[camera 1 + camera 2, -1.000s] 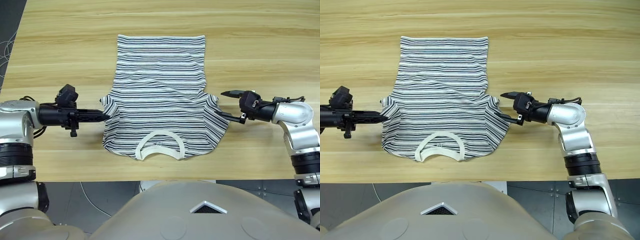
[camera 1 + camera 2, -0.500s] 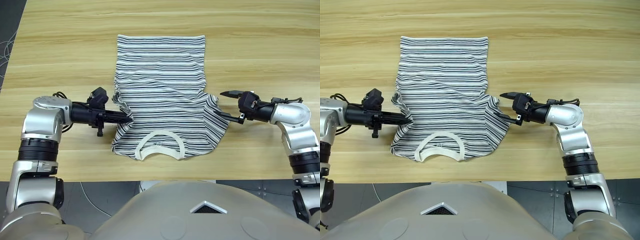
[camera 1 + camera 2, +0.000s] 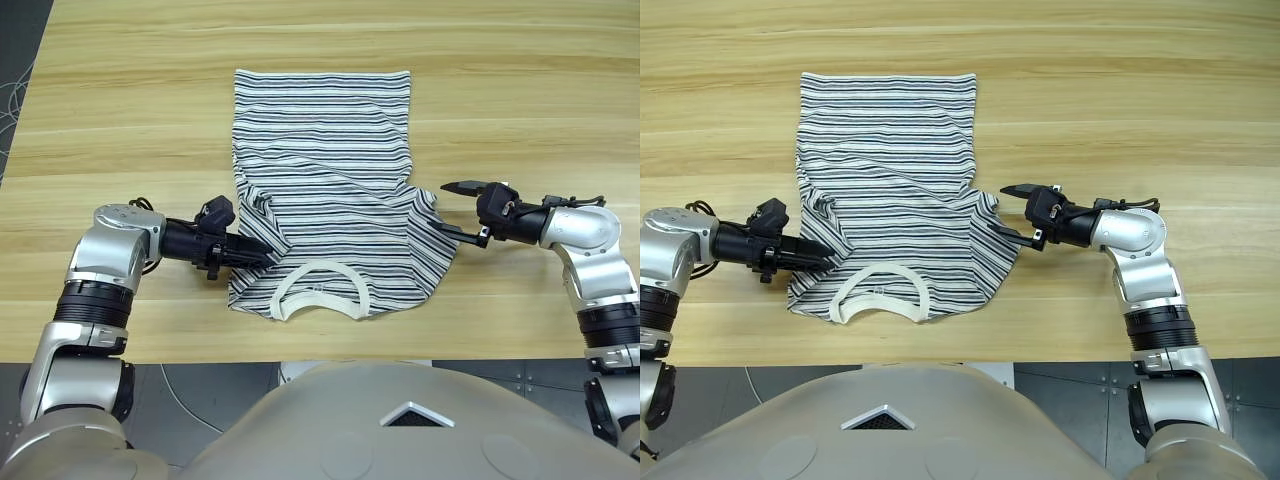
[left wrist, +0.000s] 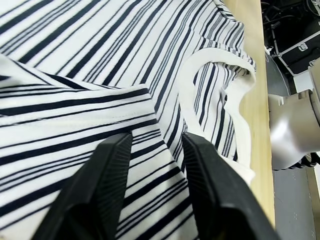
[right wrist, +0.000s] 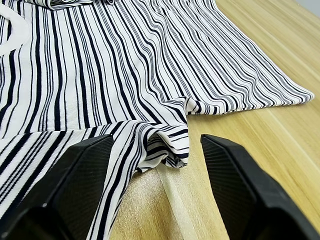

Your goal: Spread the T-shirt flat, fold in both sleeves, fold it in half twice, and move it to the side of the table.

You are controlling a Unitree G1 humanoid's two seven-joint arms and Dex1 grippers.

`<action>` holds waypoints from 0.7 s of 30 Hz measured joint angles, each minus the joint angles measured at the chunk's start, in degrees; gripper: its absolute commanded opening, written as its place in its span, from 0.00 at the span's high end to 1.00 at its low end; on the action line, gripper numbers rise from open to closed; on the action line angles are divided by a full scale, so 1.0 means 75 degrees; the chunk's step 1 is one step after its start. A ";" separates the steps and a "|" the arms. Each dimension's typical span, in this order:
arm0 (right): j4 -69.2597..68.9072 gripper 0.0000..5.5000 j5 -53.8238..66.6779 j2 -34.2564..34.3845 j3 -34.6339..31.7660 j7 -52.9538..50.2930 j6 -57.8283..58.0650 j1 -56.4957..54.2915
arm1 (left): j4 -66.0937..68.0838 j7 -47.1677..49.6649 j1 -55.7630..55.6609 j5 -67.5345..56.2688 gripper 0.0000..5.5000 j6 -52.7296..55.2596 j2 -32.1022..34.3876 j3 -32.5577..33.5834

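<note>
The striped T-shirt (image 3: 325,180) lies on the wooden table (image 3: 520,90), its white collar (image 3: 320,292) toward me and its hem at the far side. My left gripper (image 3: 262,256) rests over the shirt's left shoulder just beside the collar, opening on the left sleeve (image 4: 75,107), which is folded inward onto the body. My right gripper (image 3: 452,209) stands open at the tip of the right sleeve (image 5: 165,142), one finger over it and one over bare table. The right sleeve still spreads outward on the table.
Bare tabletop surrounds the shirt, with wide room on both sides and beyond the hem. The table's near edge (image 3: 150,355) runs just behind the collar, and its left edge (image 3: 25,110) borders dark floor.
My left gripper has travelled inward, to the right, dragging the left sleeve from the shirt's outer edge over onto its body. The right arm has stayed still.
</note>
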 measured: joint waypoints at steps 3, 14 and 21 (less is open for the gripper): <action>0.0000 0.41 0.0003 0.0000 0.0000 0.0000 -0.0005 0.0002 | -0.0259 -0.0032 0.0082 -0.0028 0.50 0.0032 0.0035 -0.0059; 0.0817 0.41 0.3161 -0.0087 -0.1686 0.1442 0.2091 -0.1149 | -0.1497 0.0080 -0.0064 -0.1620 0.46 -0.0481 0.0065 0.1763; 0.3795 0.41 0.1434 -0.0778 -0.0394 0.2950 0.2814 -0.2310 | 0.0435 0.1538 -0.0298 -0.1102 0.46 -0.1702 0.0007 0.2751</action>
